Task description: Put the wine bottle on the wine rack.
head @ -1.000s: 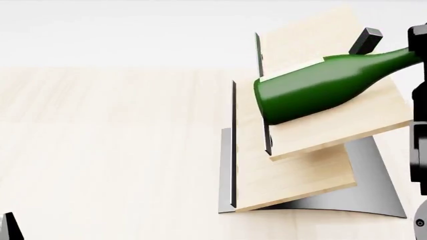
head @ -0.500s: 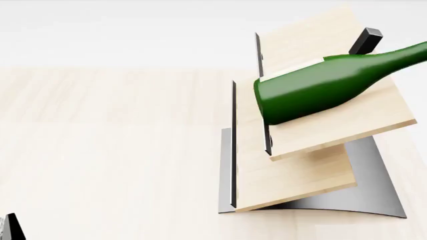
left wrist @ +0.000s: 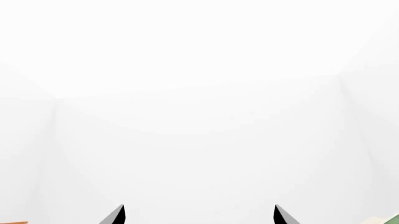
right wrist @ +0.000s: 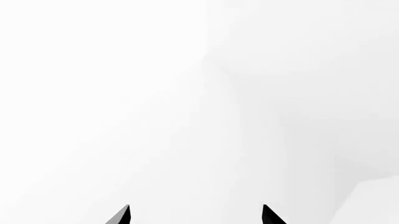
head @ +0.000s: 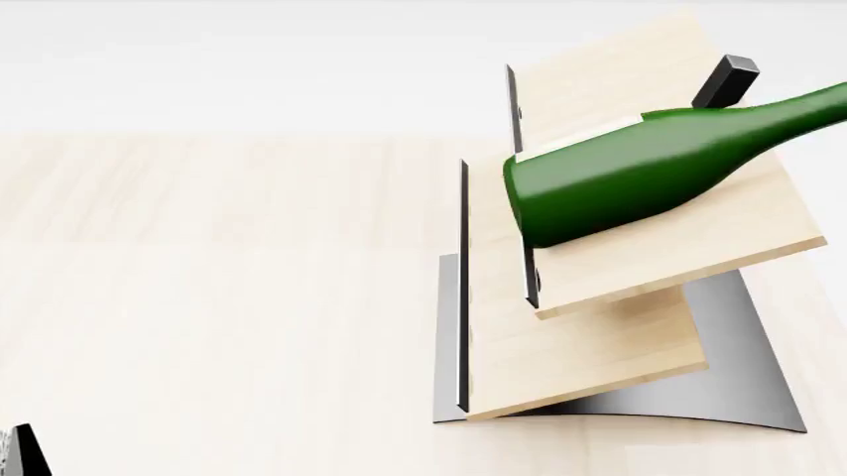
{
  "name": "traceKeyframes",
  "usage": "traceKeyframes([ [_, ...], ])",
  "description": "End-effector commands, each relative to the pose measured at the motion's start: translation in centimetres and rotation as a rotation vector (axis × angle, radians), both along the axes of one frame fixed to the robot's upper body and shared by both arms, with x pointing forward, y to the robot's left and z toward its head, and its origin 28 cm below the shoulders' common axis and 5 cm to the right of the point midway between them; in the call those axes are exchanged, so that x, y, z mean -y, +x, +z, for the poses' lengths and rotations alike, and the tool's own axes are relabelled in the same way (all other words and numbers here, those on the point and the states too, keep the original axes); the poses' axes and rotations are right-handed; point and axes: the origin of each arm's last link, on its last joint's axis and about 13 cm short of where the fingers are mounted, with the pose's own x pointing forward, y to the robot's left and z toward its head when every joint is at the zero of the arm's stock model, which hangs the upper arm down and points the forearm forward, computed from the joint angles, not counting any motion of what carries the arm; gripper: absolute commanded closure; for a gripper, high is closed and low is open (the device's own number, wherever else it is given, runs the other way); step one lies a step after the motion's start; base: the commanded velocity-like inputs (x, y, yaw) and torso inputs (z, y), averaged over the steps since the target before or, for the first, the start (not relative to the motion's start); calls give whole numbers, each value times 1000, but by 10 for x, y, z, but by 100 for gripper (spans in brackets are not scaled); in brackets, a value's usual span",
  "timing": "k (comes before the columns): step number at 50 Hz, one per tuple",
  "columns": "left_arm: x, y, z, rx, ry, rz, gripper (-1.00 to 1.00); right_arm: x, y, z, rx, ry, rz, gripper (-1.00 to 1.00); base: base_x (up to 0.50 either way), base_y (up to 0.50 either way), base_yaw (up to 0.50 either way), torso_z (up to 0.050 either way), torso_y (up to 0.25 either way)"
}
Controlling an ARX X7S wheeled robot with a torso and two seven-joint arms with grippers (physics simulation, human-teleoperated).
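Note:
In the head view the dark green wine bottle [head: 636,174] lies on its side on the upper slanted board of the wine rack [head: 596,347]. Its neck points to the upper right past the small black peg [head: 728,79], and its base rests against the board's dark left edge. No gripper touches it. My left gripper [left wrist: 198,217] shows only two spread fingertips facing a blank white wall, open and empty. My right gripper [right wrist: 195,217] shows the same, open and empty. In the head view only a dark bit of the left arm [head: 20,451] shows at the lower left corner.
The rack stands on a light wood tabletop [head: 212,278], with its curved grey metal base [head: 741,377] at the right. A white wall lies beyond the table's far edge. A sliver of green and tan shows at one corner of the left wrist view [left wrist: 386,220].
The right arm, a second ago at the head view's right edge by the bottle's neck, has gone out of that view. The bottle stays on the upper board.

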Motion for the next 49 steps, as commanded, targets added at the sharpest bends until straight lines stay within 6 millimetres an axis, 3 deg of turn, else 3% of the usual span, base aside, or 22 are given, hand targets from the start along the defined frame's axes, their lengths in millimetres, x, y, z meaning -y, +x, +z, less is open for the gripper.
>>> traceKeyframes([
  [1, 0, 0, 0, -1, 0, -4, -100, -8, -35, 1, 110, -249, -108, -100, 0, 0, 0, 0, 0],
  [8, 0, -1, 1, 4, -2, -2, -100, -9, -55, 11, 176, -268, -55, -100, 0, 0, 0, 0, 0],
  [15, 1, -1, 1, 4, -1, -3, -100, -5, -86, 22, 300, -333, -186, -100, 0, 0, 0, 0, 0],
  [23, 1, -2, 1, 6, 0, -3, -100, -3, -127, 36, 433, -314, -227, -100, 0, 0, 0, 0, 0],
  [29, 1, -2, 2, 9, -2, -4, -100, -5, -148, 42, 500, -334, -259, -100, 0, 0, 0, 0, 0],
  [44, 1, -3, 1, 10, -2, -5, -100, -14, -195, 41, 819, -395, -482, -100, 0, 0, 0, 0, 0],
  [49, 1, -3, 1, 10, -3, -5, -100, -16, -203, 37, 895, -404, -574, -100, 0, 0, 0, 0, 0],
])
